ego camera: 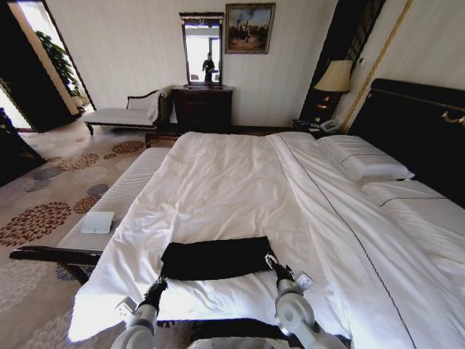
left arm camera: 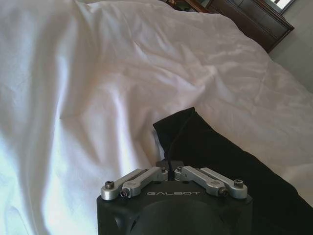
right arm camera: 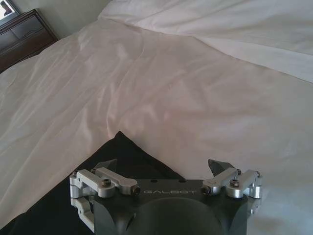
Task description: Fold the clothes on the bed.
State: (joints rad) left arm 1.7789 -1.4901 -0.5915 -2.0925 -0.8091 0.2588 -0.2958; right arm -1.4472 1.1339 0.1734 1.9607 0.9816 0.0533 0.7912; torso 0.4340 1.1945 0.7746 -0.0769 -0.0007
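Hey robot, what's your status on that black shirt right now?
Left tool shut on T-shirt corner. Right tool open at the other corner. Shirt lies as a flat strip on the bed. Nothing in the way.

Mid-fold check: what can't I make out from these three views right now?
- Left gripper: head view too small; in the left wrist view the linkages look closed together over the black T-shirt corner, fabric hiding the tips.
- T-shirt's lettering: not visible, only plain black fabric faces up.
- Right gripper: fingers spread; the housing hides whatever lies under it.
- Bed near edge: partly hidden behind both arms.
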